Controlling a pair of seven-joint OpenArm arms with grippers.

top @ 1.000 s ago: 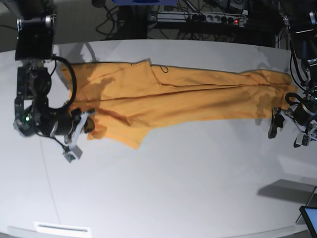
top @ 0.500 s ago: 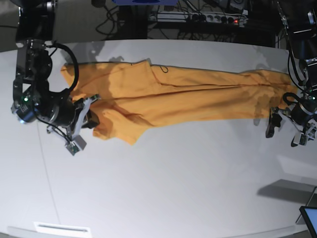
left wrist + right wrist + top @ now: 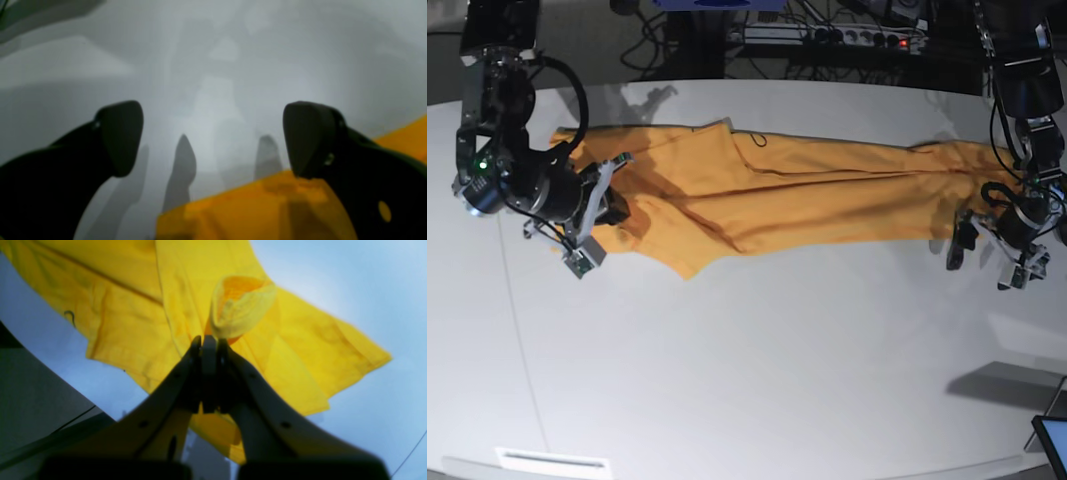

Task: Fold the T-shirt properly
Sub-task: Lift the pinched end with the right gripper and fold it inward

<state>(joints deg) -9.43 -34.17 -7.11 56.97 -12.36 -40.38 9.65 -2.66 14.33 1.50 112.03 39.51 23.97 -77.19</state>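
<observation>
The right pincer [image 3: 209,340] is clamped on a bunched fold of the plain orange-yellow cotton T-shirt [image 3: 807,190]; the left pincer [image 3: 213,140] gapes wide, empty, above the white tabletop [image 3: 777,360].

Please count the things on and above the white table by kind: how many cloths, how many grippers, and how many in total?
T-shirt, orange-yellow: 1
Grippers: 2, the left gripper open beside the shirt's end, the right gripper shut on the T-shirt
Table, white: 1
Total: 4
</observation>
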